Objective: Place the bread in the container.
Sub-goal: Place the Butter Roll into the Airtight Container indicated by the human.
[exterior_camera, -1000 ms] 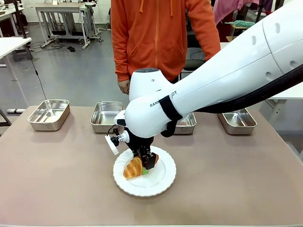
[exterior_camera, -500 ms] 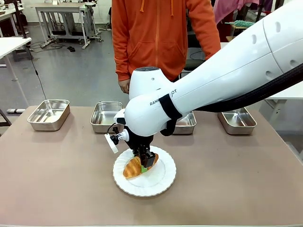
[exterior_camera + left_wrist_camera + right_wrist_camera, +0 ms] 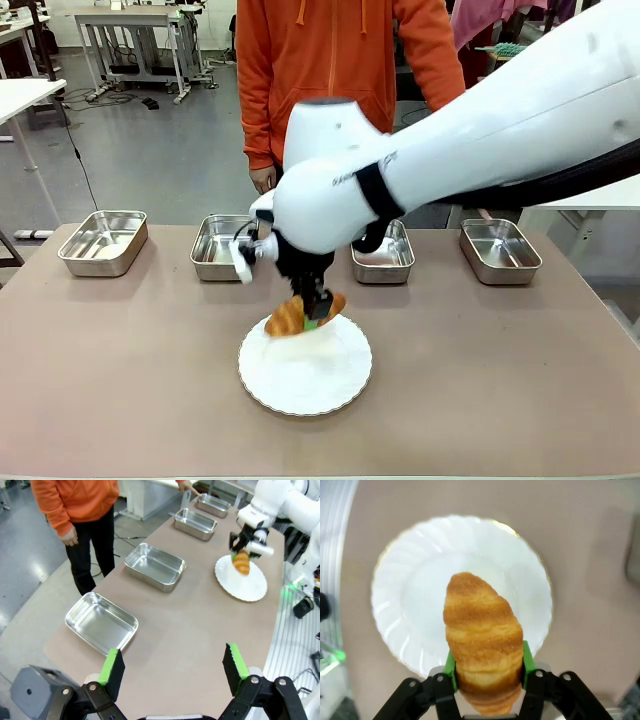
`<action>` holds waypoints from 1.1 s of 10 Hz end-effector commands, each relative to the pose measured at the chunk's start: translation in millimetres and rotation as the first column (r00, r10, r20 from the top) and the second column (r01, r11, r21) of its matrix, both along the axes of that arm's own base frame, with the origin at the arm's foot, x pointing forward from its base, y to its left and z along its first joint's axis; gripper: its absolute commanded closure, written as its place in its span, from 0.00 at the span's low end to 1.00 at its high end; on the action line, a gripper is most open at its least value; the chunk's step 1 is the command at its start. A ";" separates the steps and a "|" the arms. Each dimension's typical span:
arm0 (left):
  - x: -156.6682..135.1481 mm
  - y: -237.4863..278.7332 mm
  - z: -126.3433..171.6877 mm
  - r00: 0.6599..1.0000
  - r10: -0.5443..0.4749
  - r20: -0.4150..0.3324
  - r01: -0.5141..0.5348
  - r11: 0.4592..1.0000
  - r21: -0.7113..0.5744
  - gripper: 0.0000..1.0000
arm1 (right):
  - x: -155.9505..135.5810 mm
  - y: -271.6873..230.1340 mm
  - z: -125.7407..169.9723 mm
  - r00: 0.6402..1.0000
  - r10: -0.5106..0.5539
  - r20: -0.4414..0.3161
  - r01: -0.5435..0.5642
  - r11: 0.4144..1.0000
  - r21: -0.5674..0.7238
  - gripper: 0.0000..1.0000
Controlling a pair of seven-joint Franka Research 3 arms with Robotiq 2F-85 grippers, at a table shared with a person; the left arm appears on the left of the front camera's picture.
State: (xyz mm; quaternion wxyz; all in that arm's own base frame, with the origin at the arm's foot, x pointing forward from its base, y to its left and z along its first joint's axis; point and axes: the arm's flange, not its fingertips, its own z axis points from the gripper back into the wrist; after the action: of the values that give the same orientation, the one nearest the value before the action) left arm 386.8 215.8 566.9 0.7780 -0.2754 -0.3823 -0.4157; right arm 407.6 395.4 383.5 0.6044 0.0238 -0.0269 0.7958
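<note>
Front view: the right arm's fingers (image 3: 313, 316) are clamped on a golden-brown, crescent-shaped croissant (image 3: 298, 317), holding it in the air just above the far rim of a round white plate with a fluted edge (image 3: 305, 385). The plate sits near the middle of the brown surface (image 3: 120, 380). Beyond it, four shiny rectangular stainless-steel pans stand in a row along the far edge: the far-left pan (image 3: 103, 242), the second pan (image 3: 218, 248), the third pan (image 3: 385, 258) partly behind the white arm, and the far-right pan (image 3: 501, 250). A person in an orange hooded top (image 3: 330, 70) stands at the far side.

Seen from the right wrist, the green pads press both flanks of the croissant (image 3: 482, 630) near one end, and its other end points out over the plate (image 3: 415, 580).

Seen from the left wrist, the left arm's fingers (image 3: 114, 666) stand wide apart and hold nothing, poised over one end of the surface near the closest pan, well apart from the croissant (image 3: 241, 563) and the plate (image 3: 247, 586).
</note>
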 end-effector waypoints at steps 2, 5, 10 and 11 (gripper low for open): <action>-0.7 -0.6 0.9 1.000 -0.005 0.017 0.006 1.000 -0.003 0.00 | 5.7 -64.8 68.7 0.897 -0.426 0.119 0.437 0.894 -0.096 0.44; -0.7 -0.6 0.9 1.000 -0.005 0.017 0.006 1.000 -0.003 0.00 | 16.1 -152.1 105.9 0.511 -0.833 0.213 0.859 0.505 -0.085 0.44; -0.7 -0.6 0.9 1.000 -0.005 0.017 0.006 1.000 -0.003 0.00 | 26.9 -208.7 112.6 0.323 -0.917 0.233 0.946 0.315 -0.072 0.44; -0.7 -0.6 0.9 1.000 -0.005 0.017 0.006 1.000 -0.003 0.00 | 26.9 -208.7 112.6 0.323 -0.917 0.233 0.946 0.315 -0.072 0.44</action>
State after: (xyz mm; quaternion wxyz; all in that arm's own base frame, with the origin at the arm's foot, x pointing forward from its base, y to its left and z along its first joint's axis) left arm 386.7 215.9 567.0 0.7781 -0.2751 -0.3823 -0.4156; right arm 434.6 184.4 491.7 0.9572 -0.1186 0.0057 0.2640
